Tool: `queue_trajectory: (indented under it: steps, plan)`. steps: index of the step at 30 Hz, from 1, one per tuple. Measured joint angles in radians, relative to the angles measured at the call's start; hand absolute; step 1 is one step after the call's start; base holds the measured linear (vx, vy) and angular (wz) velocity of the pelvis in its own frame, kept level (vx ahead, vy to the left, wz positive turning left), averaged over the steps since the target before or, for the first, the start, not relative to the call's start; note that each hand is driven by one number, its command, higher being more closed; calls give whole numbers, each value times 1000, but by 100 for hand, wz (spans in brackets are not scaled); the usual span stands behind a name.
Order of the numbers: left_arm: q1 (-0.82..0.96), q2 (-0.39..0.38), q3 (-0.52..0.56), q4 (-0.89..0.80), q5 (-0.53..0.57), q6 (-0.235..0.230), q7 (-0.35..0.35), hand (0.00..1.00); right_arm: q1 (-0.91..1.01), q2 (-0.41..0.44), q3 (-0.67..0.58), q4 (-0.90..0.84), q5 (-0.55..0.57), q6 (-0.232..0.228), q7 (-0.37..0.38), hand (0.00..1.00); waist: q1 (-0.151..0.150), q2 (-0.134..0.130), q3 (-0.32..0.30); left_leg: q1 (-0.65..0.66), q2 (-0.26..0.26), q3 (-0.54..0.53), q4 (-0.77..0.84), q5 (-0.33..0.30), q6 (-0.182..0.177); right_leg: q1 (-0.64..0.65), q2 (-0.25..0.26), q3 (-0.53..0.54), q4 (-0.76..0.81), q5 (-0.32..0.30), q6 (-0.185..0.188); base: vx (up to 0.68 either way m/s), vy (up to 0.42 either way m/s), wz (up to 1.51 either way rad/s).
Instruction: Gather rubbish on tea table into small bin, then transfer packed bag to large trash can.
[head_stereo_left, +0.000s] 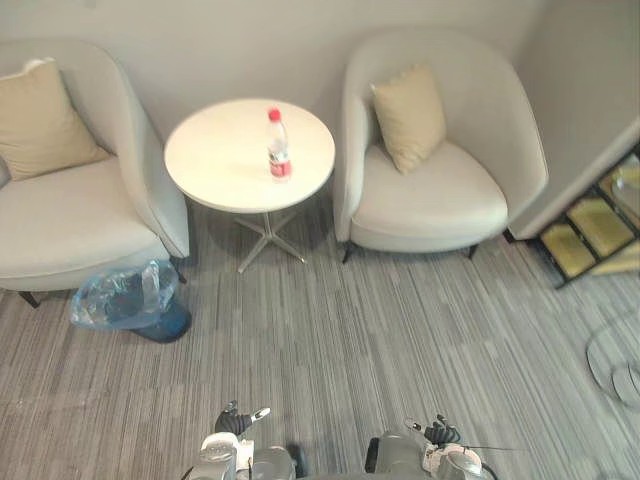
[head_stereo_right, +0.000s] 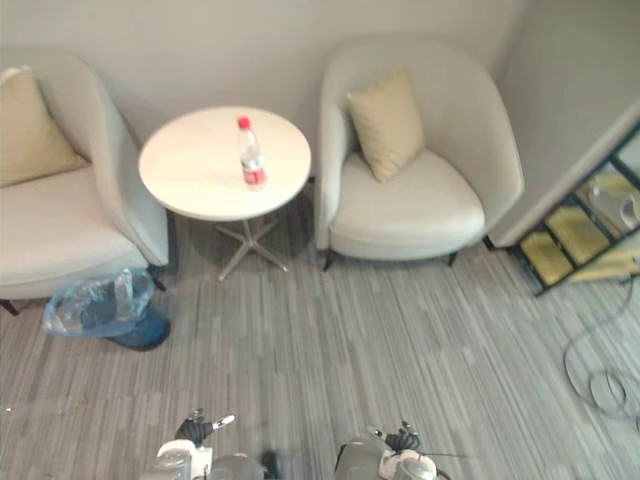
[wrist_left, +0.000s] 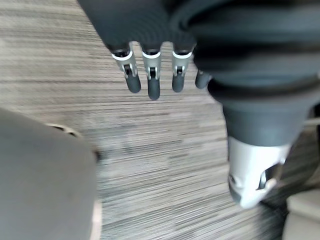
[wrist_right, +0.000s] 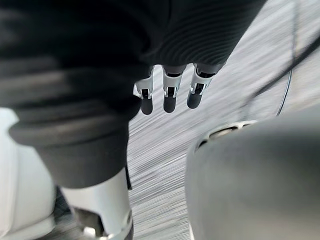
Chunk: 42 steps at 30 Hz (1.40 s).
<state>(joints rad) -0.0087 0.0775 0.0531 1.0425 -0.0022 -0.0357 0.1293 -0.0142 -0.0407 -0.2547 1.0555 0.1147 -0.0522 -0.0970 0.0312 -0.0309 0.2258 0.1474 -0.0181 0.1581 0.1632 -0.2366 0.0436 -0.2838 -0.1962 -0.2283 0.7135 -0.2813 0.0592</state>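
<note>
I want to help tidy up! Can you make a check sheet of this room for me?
Surface: round white tea table, nearly bare.
Job's things: one red-capped bottle upright on it; small bin with blue bag on the carpet by the left armchair.
Clutter: nothing seen.
Hands: left hand and right hand low over the carpet, fingers straight, holding nothing.
Cables: nothing seen near table or bin.
Surroundings: right armchair, tan cushions on both, grey striped carpet.

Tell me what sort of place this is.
Probably a lounge or waiting corner: two cushioned armchairs flank a round tea table on grey carpet, with a bag-lined small bin beside the left one.
</note>
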Motion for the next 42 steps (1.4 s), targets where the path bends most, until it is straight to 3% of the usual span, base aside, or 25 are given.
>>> queue_trajectory:
  steps: [1, 2, 3, 4, 5, 6, 9, 10, 12, 14, 17, 18, 19, 20, 21, 24, 26, 28, 30, 33, 36, 38, 39, 40, 42]
  plan:
    - [-1, -3, 1, -1, 0, 0, 0, 0, -4, 0, -2, -2, 1, 0, 0, 0, -1, 4, 0, 6, 7, -11, -6, -4, -6, -14, 15, 10, -42, 7, -5, 471, -164, 72]
    - [-7, -7, 2, -2, 2, 0, 1, 0, -13, 1, -9, -6, 2, 1, 0, 0, -5, 12, 5, 21, 29, -37, -10, -17, -28, -36, 62, 41, -160, 50, -7, 562, -245, 71]
    - [6, -2, 7, -6, 4, 0, 1, 0, -4, 7, -7, -7, 1, 3, 0, 0, -5, 1, -3, 44, 24, -65, -10, -33, -56, -21, 95, 87, -330, 189, -33, 460, -209, 70]
    - [9, 3, 9, -10, 5, 0, 0, 0, 2, 12, -7, -6, 1, 3, 0, 0, -5, -12, -8, 49, 19, -76, -10, -38, -64, -17, 94, 96, -364, 248, -50, 458, -240, 52]
    - [12, -14, 25, -2, 10, 1, 1, 0, 2, 9, -13, -12, 4, 1, 4, 0, 2, 12, -16, 74, 47, -98, -7, -57, -83, -19, 105, 92, -318, 260, -64, 427, -247, 40]
    - [17, -53, 46, -4, 11, 0, 1, 0, 12, -3, -15, -11, 2, 3, 5, 0, 0, 50, -46, 63, 81, -113, 16, -54, -88, -3, 125, 65, -325, 216, -72, 520, -291, 41]
    - [4, -92, 49, -11, 11, -3, 0, 0, 18, -15, -18, -16, 5, 2, 2, 0, -5, 87, -49, 14, 124, -133, 158, -54, -91, 62, 151, 12, -366, 174, -91, 367, -221, 46]
    - [-8, -107, 52, -19, 11, -3, -2, 0, 28, -13, -15, -21, 6, 2, -1, 0, -6, 87, -45, -101, 175, -125, 431, -36, -128, 137, 179, -9, -420, 149, -100, 332, -233, 64]
    - [-9, -113, 62, -47, 10, -4, -4, 0, 34, -9, -15, -21, 12, 2, -4, 0, -2, 84, -36, -208, 246, -83, 665, -54, -149, 214, 207, -33, -451, 126, -113, 342, -187, 35]
    - [-10, -112, 68, -67, 10, -7, -3, 0, 35, 0, -15, -20, 15, 3, -9, 0, 10, 64, -24, -274, 274, -23, 705, -72, -143, 278, 212, -47, -479, 119, -114, 258, -103, 5]
    - [-19, -111, 42, -74, 9, -13, -3, 0, 34, 3, -16, -19, 16, 3, -14, 0, 17, 60, -24, -350, 233, 25, 468, -70, -119, 330, 194, -44, -541, 119, -98, 242, 20, -3]
    - [-29, -109, 35, -68, 9, -16, -1, 0, 34, 1, -17, -16, 16, 4, -19, 0, 20, 56, -20, -353, 189, 23, 265, -6, -110, 353, 170, -39, -547, 108, -75, 219, 110, 2]
    - [-28, -109, 35, -68, 9, -16, -1, 0, 35, 0, -17, -17, 16, 4, -19, 0, 20, 56, -20, -352, 187, 23, 249, 2, -111, 353, 170, -39, -547, 106, -72, 261, 159, -5]
    - [-27, -107, 35, -65, 8, -18, 0, 0, 42, -1, -17, -12, 15, 5, -23, 0, 28, 52, -22, -330, 163, 24, 169, 144, -106, 358, 157, -25, -547, 95, -49, 259, 165, -5]
    - [-29, -92, 28, -49, 9, -19, -1, 0, 44, 6, -16, -9, 14, 7, -23, 0, 27, 34, -33, -309, 128, 33, 140, 152, -89, 378, 133, -8, -565, 97, -29, 286, 165, -3]
    - [-35, -52, 27, -39, 10, -15, -1, 0, 42, 32, -17, -10, 11, 9, -22, 0, 30, -4, -44, -305, 106, 69, 160, 122, -63, 395, 100, 3, -593, 111, -4, 308, 164, -11]
    - [-34, -45, 27, -28, 10, -11, -1, 0, 41, 36, -17, -10, 8, 11, -20, 0, 30, -6, -48, -275, 94, 85, 149, 91, -53, 398, 85, 23, -570, 111, 3, 206, 136, -28]
    - [-30, -45, 26, -20, 10, -5, -1, 0, 40, 36, -16, -11, 3, 12, -16, 0, 32, -3, -49, -222, 78, 110, 116, 63, -43, 357, 56, 49, -435, 87, 37, 175, 177, -42]
    - [-19, -36, 2, -8, 9, -1, -3, 0, 44, 31, -17, -20, 2, 12, -8, 0, 23, 0, -51, -134, 44, 131, 58, 56, -29, 217, -4, 80, -89, 82, 38, 133, 150, -23]
    - [-10, -32, -1, -5, 9, -1, -3, 0, 59, 31, -17, -20, 1, 12, -4, 0, 10, -13, -63, -86, 25, 104, 48, 44, -16, 143, -32, 60, 46, 17, 32, 167, 51, 31]
    - [-8, -34, 9, -2, 9, -1, -2, 0, 57, 31, -17, -19, 1, 12, -1, 0, 5, -9, -65, -68, 39, 75, 41, 46, -17, 122, -17, 32, -29, -1, 20, 191, -49, 52]
    - [-2, -35, 26, -3, 9, -2, -2, 0, 57, 34, -16, -19, 1, 12, -2, 0, 6, -11, -72, -59, 45, 65, 41, 48, -27, 121, 7, 42, -197, 74, -6, 190, -163, 24]
    - [0, -44, 50, 5, 10, -2, -1, 0, 61, 37, -16, -15, 1, 13, -1, 0, 6, -19, -90, -55, 37, 40, 30, 37, -56, 133, 10, 50, -271, 136, -16, 191, -208, 11]
    - [1, -59, 49, 10, 10, -2, -2, 0, 62, 25, -16, -16, 2, 13, -1, 0, 6, 6, -101, -60, 54, 39, 24, 44, -67, 147, 25, 40, -307, 139, -21, 156, -187, 7]
    - [3, -77, 50, 10, 10, -3, -2, 0, 65, 12, -15, -16, 2, 12, -2, 0, 6, 26, -108, -61, 67, 37, 10, 48, -74, 169, 44, 27, -367, 141, -21, 81, -103, 0]
